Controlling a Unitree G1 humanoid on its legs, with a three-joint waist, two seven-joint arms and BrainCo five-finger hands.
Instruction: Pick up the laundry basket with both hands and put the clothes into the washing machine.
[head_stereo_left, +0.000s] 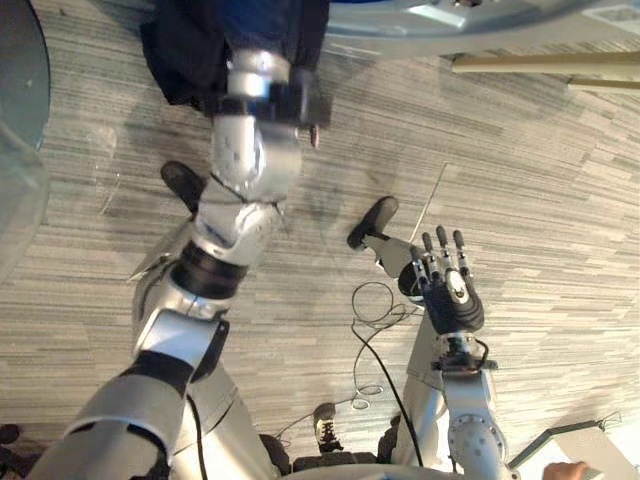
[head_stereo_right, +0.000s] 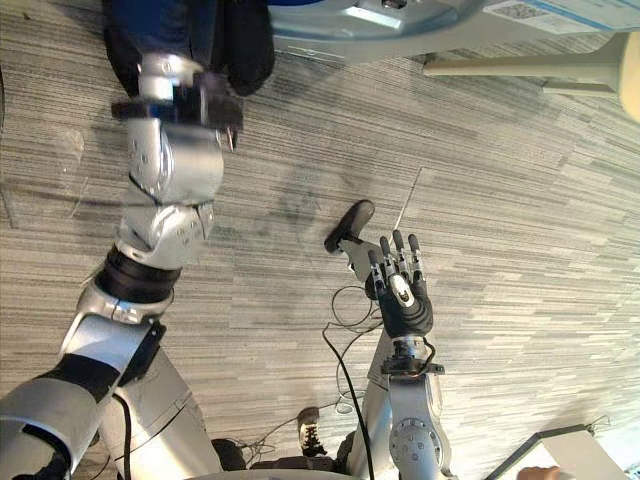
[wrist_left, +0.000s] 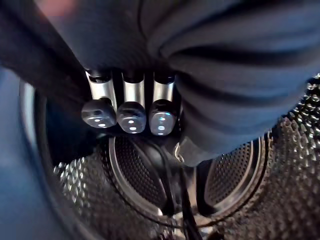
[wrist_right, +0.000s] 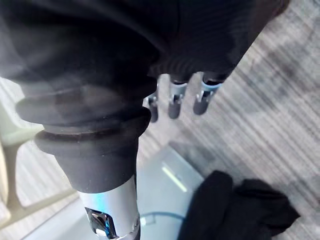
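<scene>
The left hand (wrist_left: 132, 95) is stretched up to the washing machine (head_stereo_left: 450, 25), and its fingers are curled into the dark clothes (head_stereo_left: 190, 50), which hang at the mouth of the perforated drum (wrist_left: 140, 175). The right hand (head_stereo_left: 452, 290) is over the grey carpet floor (head_stereo_left: 540, 180), well apart from the clothes, with its fingers straight and holding nothing.

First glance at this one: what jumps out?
The left hand is wrapped in dark clothing, right at the mouth of the perforated washing machine drum. In the head views the right hand hangs open above the grey carpet, holding nothing.
</scene>
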